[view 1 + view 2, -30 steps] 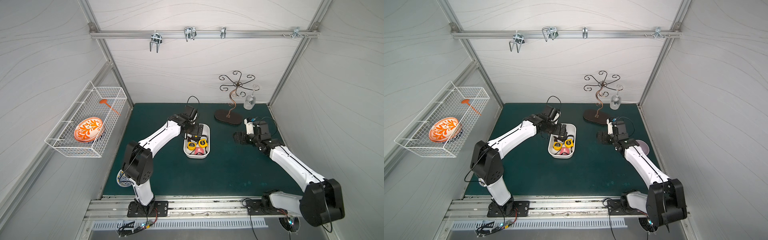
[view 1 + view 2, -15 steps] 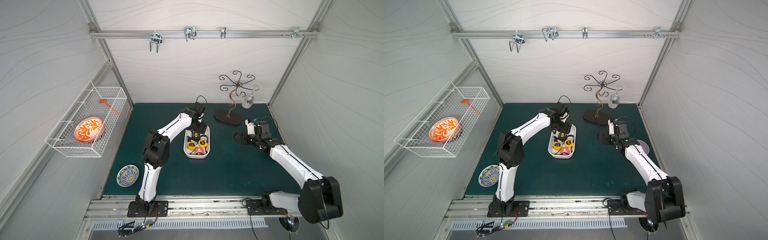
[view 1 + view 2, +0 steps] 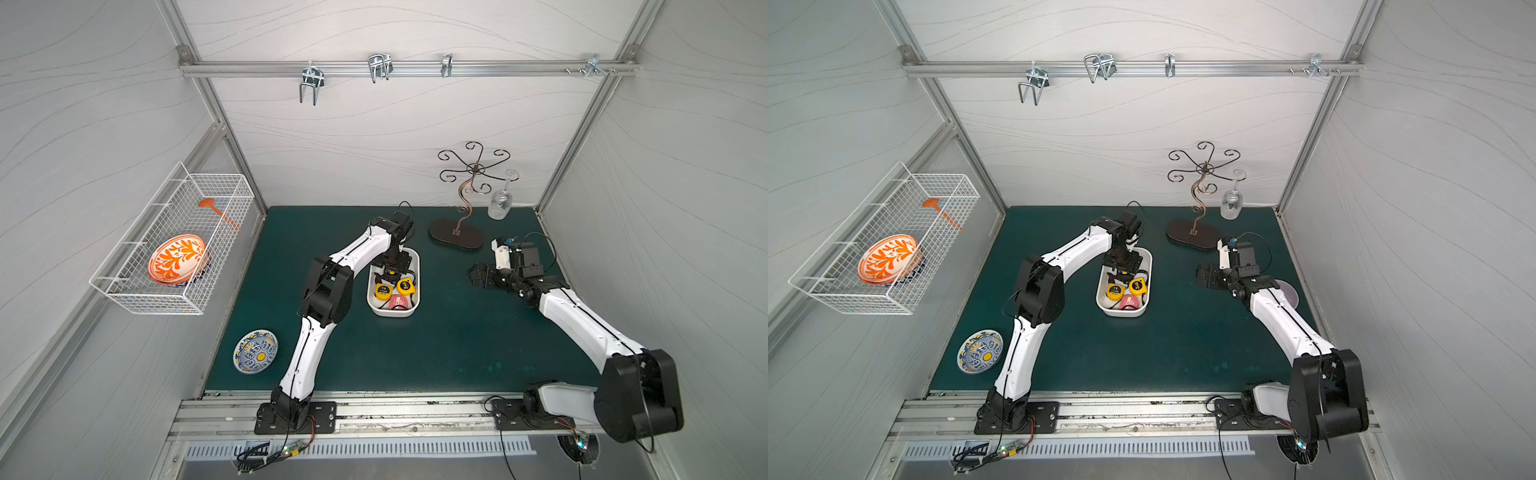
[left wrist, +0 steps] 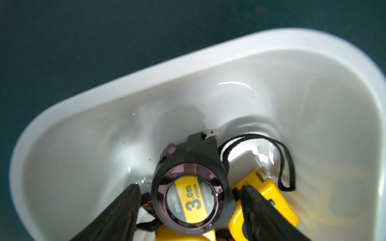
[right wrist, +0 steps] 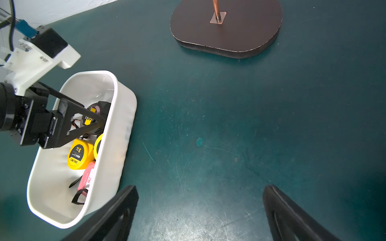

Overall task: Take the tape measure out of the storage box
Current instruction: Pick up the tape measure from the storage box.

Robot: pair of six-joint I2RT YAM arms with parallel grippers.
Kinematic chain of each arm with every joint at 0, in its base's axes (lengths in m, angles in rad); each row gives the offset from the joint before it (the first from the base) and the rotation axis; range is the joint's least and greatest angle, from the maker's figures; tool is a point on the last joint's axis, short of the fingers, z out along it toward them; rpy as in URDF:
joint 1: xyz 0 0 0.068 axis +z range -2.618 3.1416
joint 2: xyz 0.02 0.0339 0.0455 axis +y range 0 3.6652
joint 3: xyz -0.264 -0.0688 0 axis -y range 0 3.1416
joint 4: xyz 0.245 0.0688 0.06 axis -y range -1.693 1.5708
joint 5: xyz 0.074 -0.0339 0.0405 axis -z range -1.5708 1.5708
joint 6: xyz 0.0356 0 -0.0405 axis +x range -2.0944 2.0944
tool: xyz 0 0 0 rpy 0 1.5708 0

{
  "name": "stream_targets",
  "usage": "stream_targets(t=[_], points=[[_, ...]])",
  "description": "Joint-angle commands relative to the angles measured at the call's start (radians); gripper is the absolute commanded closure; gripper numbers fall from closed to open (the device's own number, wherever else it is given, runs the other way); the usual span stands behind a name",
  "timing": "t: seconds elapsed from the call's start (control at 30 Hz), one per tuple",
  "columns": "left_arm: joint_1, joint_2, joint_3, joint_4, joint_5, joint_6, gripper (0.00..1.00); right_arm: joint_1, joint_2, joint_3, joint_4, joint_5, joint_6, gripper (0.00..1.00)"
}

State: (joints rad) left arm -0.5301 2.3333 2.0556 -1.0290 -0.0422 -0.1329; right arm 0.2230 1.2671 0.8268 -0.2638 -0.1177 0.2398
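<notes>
**Black tape measure bracketed, still in the box**

Within the last second the left arm lifted its elbow off the near corner, uncovering a blue patterned plate, and lowered the left jaws into the storage box. They had narrowed from full spread and stood either side of the black tape measure. A sliver of gap showed at each finger, so there was no grip yet. That tape measure lay in the box's farther half, against the yellow tape measures, with a pink one nearest. The closing looked almost done, with the lift due next. The right jaws had not moved: spread wide, empty, over bare mat.

The worktop was dark green and scuffed. Farther back stood a scrolled metal stand with a wine glass hanging upside down. White panelled walls closed it in. A wire basket on the side wall held an orange plate, and a hook rail crossed the back.
</notes>
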Motion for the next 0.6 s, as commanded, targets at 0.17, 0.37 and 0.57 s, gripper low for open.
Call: stream_targets(t=[0.17,0.37,0.57], points=[[0.004,0.053,0.049,-0.026,-0.017,-0.01,0.26,-0.015,0.003,-0.023,0.014,-0.016,0.016,0.01],[0.004,0.073,0.056,-0.019,-0.015,-0.02,0.3,-0.019,-0.001,-0.031,0.016,-0.017,0.018,0.01],[0.003,0.067,0.054,-0.017,-0.016,-0.024,0.46,-0.026,-0.004,-0.042,0.021,-0.015,0.021,0.01]])
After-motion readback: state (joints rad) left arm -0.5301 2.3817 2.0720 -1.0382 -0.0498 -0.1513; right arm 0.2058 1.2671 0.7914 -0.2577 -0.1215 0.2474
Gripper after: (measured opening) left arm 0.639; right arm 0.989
